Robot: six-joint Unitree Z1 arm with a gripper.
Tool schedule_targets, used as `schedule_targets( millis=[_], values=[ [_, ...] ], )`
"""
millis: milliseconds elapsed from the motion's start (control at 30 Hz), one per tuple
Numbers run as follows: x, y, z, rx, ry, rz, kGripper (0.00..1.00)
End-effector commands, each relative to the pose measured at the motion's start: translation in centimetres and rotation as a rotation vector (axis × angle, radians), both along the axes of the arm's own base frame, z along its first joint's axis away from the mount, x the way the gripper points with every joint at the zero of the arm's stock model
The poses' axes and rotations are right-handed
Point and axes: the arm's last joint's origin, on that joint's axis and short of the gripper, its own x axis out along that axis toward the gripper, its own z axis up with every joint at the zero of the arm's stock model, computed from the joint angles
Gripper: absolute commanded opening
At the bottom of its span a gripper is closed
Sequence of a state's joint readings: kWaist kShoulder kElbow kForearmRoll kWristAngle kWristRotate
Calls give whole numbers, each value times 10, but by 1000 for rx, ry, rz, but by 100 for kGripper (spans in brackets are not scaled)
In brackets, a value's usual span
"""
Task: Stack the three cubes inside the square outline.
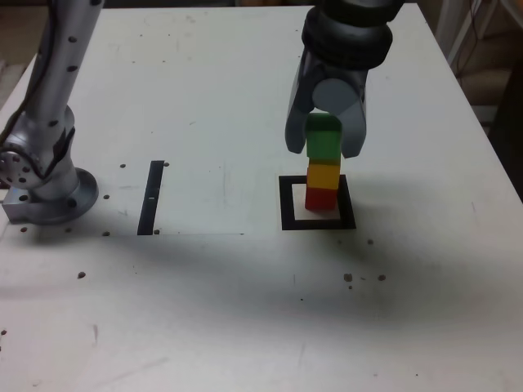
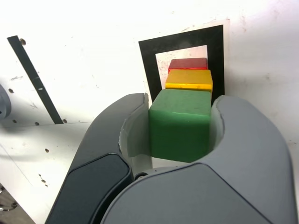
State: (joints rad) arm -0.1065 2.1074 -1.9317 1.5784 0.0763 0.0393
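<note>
Gripper (image 1: 324, 139) clasps the green cube (image 1: 324, 140), seated on yellow (image 1: 323, 174) and red (image 1: 320, 198) directly beneath. I'd part the jaws slowly, then lift straight up.

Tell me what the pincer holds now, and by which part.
The pincer grips the small matte green cube by two opposite side faces; it sits atop the yellow cube.

Robot lab bench: white table (image 1: 204, 310) with drilled holes, arm base (image 1: 49, 196) bolted on it, black tape strip (image 1: 152, 198) beside base.
</note>
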Motion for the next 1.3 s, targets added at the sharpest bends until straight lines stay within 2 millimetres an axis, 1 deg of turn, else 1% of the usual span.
schedule_targets(
  millis=[0,67,100,133,500,633,767,900,1000,1267],
  values=[
    [1,-1,-3,-2,10,-8,77],
    [1,-1,-4,-4,7,-13,93],
    [1,-1,-5,-4,7,-14,97],
    [1,-1,-6,-4,6,-14,99],
    [-1,-1,-9,-9,20,-13,99],
    [-5,0,-3,-2,5,-15,99],
    [-12,2,6,12,-24,-17,99],
    [-24,4,18,22,-47,-19,99],
    [-38,6,27,28,-58,-18,99],
    [-84,12,38,38,-68,6,99]
  ],
)
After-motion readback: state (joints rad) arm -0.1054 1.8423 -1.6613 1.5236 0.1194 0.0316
